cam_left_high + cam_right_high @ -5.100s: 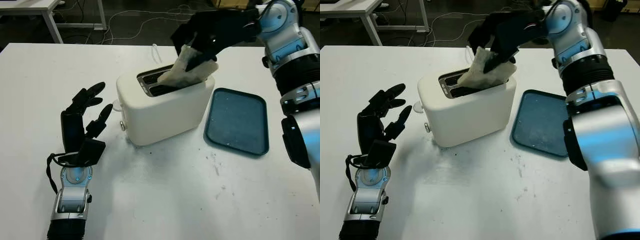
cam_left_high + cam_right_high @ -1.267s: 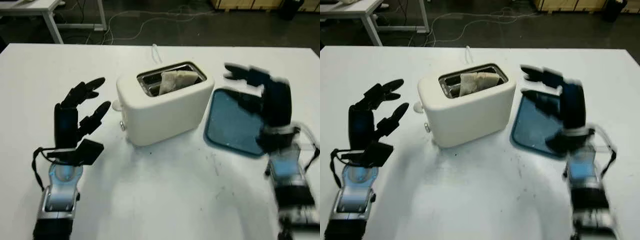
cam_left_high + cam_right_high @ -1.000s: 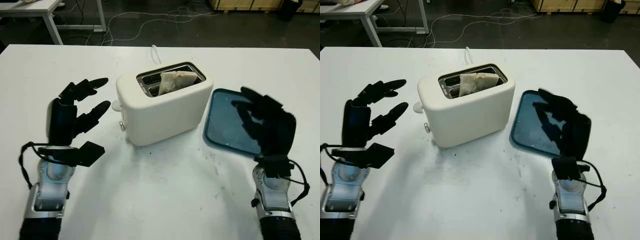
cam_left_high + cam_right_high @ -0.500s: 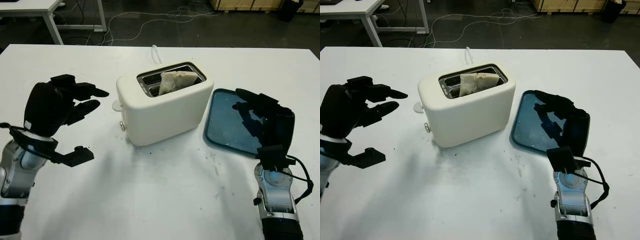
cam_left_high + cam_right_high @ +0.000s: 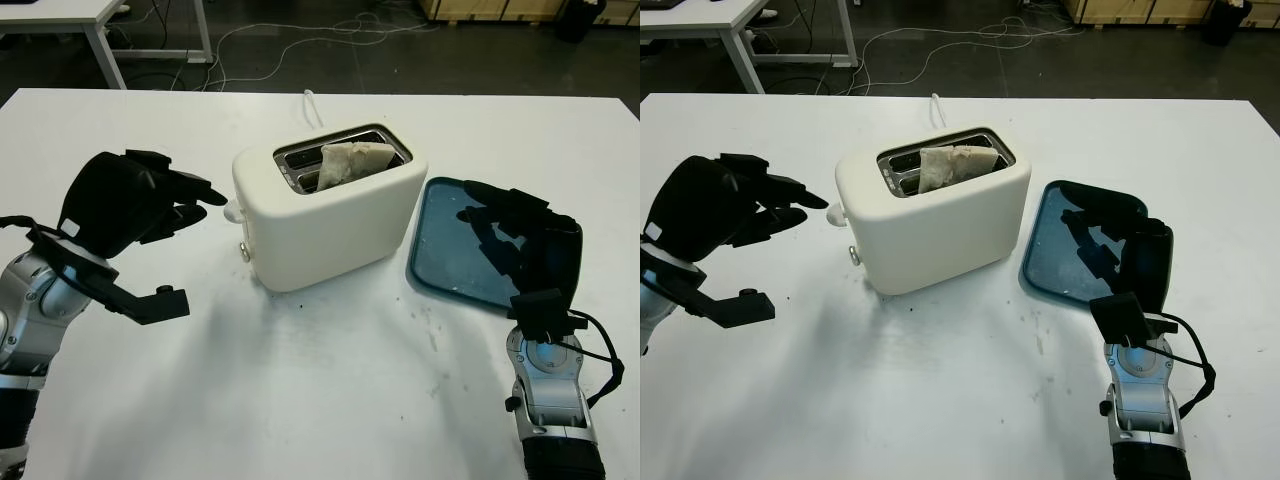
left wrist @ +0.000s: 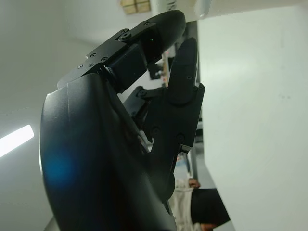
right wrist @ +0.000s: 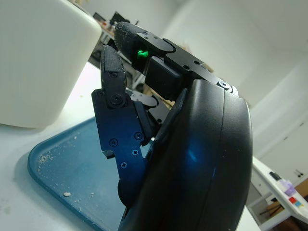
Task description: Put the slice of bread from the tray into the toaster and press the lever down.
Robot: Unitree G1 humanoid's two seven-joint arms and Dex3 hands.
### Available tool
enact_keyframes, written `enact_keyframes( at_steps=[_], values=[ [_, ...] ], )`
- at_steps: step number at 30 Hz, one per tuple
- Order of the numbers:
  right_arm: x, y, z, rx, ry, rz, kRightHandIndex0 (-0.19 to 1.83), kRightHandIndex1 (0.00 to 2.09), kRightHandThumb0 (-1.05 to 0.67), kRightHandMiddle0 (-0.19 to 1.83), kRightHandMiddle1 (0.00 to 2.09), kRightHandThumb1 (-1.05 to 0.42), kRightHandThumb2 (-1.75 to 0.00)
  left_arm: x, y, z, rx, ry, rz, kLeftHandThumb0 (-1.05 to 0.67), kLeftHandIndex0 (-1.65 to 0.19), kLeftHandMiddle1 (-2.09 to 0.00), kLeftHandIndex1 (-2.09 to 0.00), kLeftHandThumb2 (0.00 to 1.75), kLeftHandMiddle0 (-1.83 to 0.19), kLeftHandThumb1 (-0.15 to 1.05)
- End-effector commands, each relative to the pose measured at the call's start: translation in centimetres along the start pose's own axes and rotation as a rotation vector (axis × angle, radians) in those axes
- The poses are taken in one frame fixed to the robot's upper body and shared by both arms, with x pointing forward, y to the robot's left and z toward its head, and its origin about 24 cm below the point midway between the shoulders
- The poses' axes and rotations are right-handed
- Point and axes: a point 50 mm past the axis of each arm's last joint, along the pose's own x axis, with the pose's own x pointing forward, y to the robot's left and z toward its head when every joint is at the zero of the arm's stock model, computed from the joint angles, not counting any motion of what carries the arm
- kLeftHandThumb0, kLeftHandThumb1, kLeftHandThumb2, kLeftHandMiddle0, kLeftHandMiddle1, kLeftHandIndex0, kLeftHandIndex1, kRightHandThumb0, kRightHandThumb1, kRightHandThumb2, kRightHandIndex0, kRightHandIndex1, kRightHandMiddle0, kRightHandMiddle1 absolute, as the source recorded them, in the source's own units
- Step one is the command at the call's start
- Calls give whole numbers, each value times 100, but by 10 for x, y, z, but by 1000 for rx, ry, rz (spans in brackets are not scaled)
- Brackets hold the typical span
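The slice of bread (image 5: pixel 350 162) stands in the front slot of the white toaster (image 5: pixel 330 220) at mid-table, its top poking out. The toaster's lever knob (image 5: pixel 233 211) sticks out of its left end, in the raised position. My left hand (image 5: pixel 180 205) hovers open just left of that knob, fingertips (image 5: pixel 212 197) pointing at it and a little apart from it. The blue tray (image 5: pixel 450 262) lies right of the toaster, bearing only crumbs. My right hand (image 5: pixel 510 235) is open above the tray's near right part; the toaster wall (image 7: pixel 33 62) and tray (image 7: pixel 67 173) lie beyond it.
A white cable (image 5: pixel 312 105) runs off the table's far edge behind the toaster. Crumbs and dark specks (image 5: pixel 430 325) dot the white table (image 5: pixel 330 400) in front of the tray. Another table (image 5: pixel 70 12) and floor cables lie beyond the far edge.
My right hand let go of the bread in the slot and drew back to the near right, over the tray. My left hand turned and swung right toward the toaster's lever.
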Motion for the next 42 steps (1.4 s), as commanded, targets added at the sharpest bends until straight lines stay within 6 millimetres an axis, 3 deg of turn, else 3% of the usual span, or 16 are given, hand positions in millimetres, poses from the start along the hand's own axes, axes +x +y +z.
enact_keyframes(
  at_steps=[1,18,42],
  values=[
    [-2,-1,-1,11,4,-2,90,80,-33,110,1,-92,-17,4,-1,1,-11,-17,-8,-21,-103,-145,-14,14,-84,92],
    [-4,0,-2,19,5,-9,88,79,-37,110,0,-92,-17,8,-11,-1,-12,-47,-34,-18,-105,-151,-12,11,-80,92],
    [-6,1,-4,40,29,-13,88,78,-40,110,0,-92,-16,8,-11,6,-34,-73,-25,-14,-106,-152,-13,7,-80,91]
  ],
)
